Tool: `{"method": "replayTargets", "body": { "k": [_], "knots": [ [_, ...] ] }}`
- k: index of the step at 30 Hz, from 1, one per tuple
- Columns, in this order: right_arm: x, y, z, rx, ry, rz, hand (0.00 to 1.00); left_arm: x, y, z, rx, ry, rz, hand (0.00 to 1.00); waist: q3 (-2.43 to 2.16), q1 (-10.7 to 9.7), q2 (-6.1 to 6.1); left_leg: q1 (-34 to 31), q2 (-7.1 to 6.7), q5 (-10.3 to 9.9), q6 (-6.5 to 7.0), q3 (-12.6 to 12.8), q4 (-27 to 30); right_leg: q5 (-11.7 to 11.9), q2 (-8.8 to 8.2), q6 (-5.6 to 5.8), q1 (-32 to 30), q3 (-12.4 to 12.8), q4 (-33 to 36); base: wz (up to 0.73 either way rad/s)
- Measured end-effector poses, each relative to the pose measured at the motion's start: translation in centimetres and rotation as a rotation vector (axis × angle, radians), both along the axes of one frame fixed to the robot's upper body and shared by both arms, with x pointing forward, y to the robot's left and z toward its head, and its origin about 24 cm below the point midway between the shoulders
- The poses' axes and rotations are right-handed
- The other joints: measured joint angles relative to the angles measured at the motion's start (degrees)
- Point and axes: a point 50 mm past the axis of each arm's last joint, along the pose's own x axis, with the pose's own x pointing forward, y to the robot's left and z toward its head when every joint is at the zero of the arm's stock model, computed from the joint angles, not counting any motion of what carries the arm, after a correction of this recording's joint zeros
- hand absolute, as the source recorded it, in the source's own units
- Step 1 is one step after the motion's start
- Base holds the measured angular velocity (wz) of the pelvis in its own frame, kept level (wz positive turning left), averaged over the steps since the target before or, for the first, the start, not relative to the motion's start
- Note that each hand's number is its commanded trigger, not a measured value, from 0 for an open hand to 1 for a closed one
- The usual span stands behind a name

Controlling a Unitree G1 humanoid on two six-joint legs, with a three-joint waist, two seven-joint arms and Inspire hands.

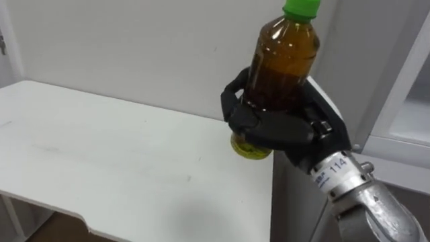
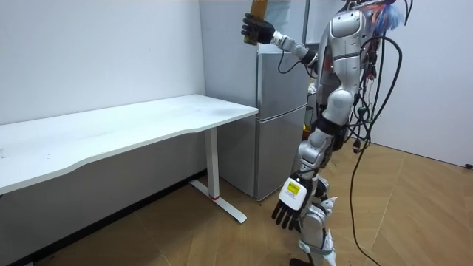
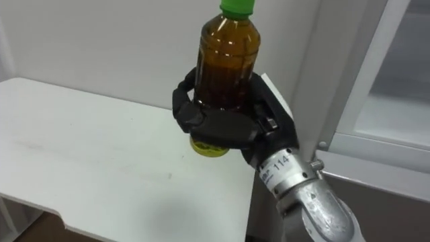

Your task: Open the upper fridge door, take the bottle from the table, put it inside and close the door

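Note:
A clear bottle (image 1: 285, 60) of brown liquid with a green cap stands upright in my right hand (image 1: 275, 128), whose dark fingers curl round its lower half. I hold it raised above the white table's right end, just left of the grey fridge (image 2: 281, 111). In the room view the bottle (image 2: 259, 6) and right hand (image 2: 256, 31) are up at the level of the fridge's upper part. A pale framed opening of the fridge (image 1: 410, 107) shows to the right of the bottle. My left hand (image 2: 284, 210) hangs open by my side.
A long white table (image 2: 148, 122) runs along the wall to my left, its right end next to the fridge. I stand on a wooden floor (image 2: 414, 214) in front of the fridge.

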Motion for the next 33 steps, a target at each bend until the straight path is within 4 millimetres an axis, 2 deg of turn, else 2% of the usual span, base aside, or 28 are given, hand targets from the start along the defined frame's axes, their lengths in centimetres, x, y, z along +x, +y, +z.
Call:
{"method": "replayTargets", "body": {
  "k": [5,13,19,23,27,33],
  "knots": [
    [-1.4,-1.6,1.0,-0.003,-0.071,-0.04,1.0,-0.4,0.5,0.1,0.019,-0.02,0.027,0.0,0.14,-0.6,-0.48,0.8,0.06,0.0,0.0,0.7,-0.9,0.0,0.25,0.0,0.2,1.1,0.0,-0.08],
    [-2.3,-3.4,0.8,0.021,-0.072,-0.127,1.0,-1.6,1.1,0.3,0.037,-0.04,0.115,0.0,0.16,-1.8,-0.8,0.9,0.12,0.0,0.0,1.4,-0.9,0.0,0.47,0.0,-0.1,2.0,0.0,-0.04],
    [-2.9,-5.6,2.3,0.056,-0.136,-0.235,1.0,-2.5,1.6,0.3,0.064,-0.032,0.174,0.0,0.19,-2.1,-0.71,0.9,0.5,0.0,-0.01,2.1,-1.0,0.0,0.61,-0.01,-0.4,2.7,0.1,-0.05],
    [-3.4,-6.9,3.1,0.102,-0.177,-0.268,1.0,-3.4,1.7,0.4,0.067,-0.024,0.194,0.0,0.15,-3.6,-0.55,1.2,0.43,0.0,-0.03,2.9,-1.0,0.0,0.85,-0.04,-0.5,2.9,0.1,-0.06],
    [-4.4,-8.0,2.9,0.108,-0.189,-0.314,1.0,-3.7,1.8,0.4,0.066,-0.035,0.199,0.0,0.11,-5.0,-0.45,1.4,0.6,-0.1,-0.17,3.0,-1.3,0.0,1.03,-0.08,-0.4,2.9,0.1,-0.03],
    [-5.2,-9.6,1.3,0.101,-0.127,-0.392,1.0,-3.8,1.8,0.5,0.069,-0.04,0.211,0.0,0.01,-6.6,-0.33,1.8,0.58,-0.1,-0.17,4.3,-1.8,0.0,1.06,-0.11,-0.8,3.8,0.7,-0.11]
  ]
}}
